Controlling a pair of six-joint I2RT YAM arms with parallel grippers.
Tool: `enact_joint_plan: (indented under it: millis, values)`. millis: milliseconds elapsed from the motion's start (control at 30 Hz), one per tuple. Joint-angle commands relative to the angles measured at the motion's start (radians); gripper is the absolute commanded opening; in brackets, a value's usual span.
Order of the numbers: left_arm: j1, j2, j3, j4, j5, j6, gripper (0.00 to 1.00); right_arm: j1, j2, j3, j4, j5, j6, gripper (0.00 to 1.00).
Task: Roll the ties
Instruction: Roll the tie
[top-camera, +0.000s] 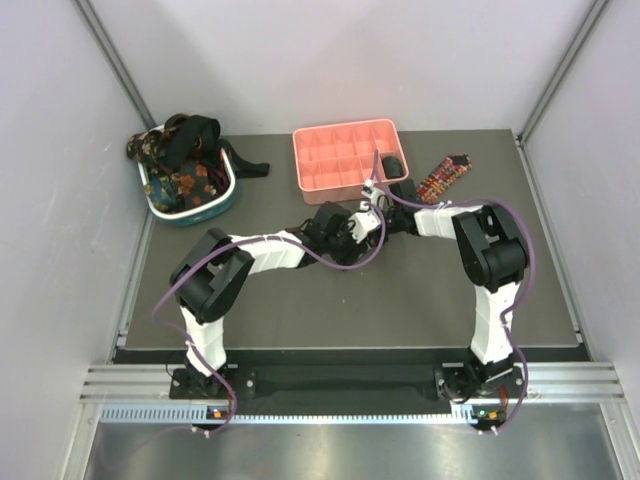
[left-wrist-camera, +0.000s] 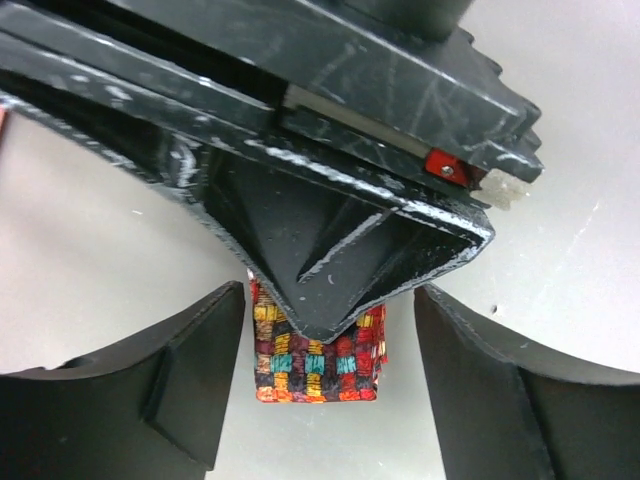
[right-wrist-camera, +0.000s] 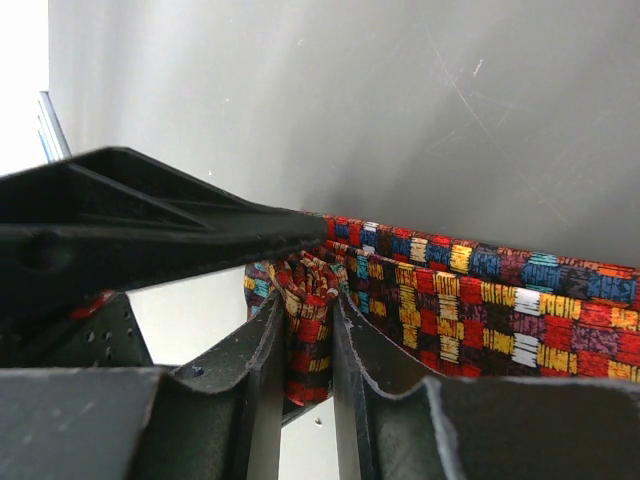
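1. Looking down from the overhead camera: both arms reach in to the middle of the dark table (top-camera: 300, 310), just in front of the pink tray (top-camera: 345, 128). The left gripper (top-camera: 352, 222) and right gripper (top-camera: 378, 200) meet there. The plaid tie (top-camera: 445, 175) runs off to the right of the tray, flat on the table. Other ties (top-camera: 185, 150) are heaped in the basket (top-camera: 195, 215) at the far left corner. I cannot tell the set of either pair of jaws from up here.
2. Left wrist camera: the left fingers (left-wrist-camera: 190, 390) stand spread on either side of the rolled end of the plaid tie (left-wrist-camera: 315, 365), the right-hand one clear of it. The right gripper crosses overhead, its tip down on the roll.
3. Right wrist camera: the right fingers (right-wrist-camera: 260, 380) are pressed together on a bunched fold of the plaid tie (right-wrist-camera: 305, 330). The rest of the tie trails right.
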Motion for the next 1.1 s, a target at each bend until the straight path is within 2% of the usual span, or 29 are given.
enact_joint_plan:
  millis: [0,200,567,633,833,1067]
  values:
    - [-0.007,0.014,0.011,0.057,0.023,0.052,0.72,-0.01,0.003,-0.01,-0.013,0.009,-0.026,0.12]
    - [-0.007,0.024,0.009,0.061,-0.002,0.062,0.69,-0.01,0.009,-0.001,-0.026,0.012,-0.035,0.13]
    - [0.007,0.046,0.023,0.041,-0.052,0.046,0.54,-0.012,0.012,0.001,-0.029,0.012,-0.035,0.13]
    - [0.007,0.044,0.023,0.038,-0.045,0.046,0.48,-0.012,0.012,0.001,-0.029,0.011,-0.035,0.13]
    - [0.009,0.058,0.048,-0.008,-0.045,0.048,0.4,-0.014,0.008,-0.002,-0.029,0.014,-0.035,0.22]
    - [0.009,0.066,0.028,-0.008,-0.078,0.025,0.37,-0.021,0.003,-0.007,-0.013,0.012,-0.018,0.31]
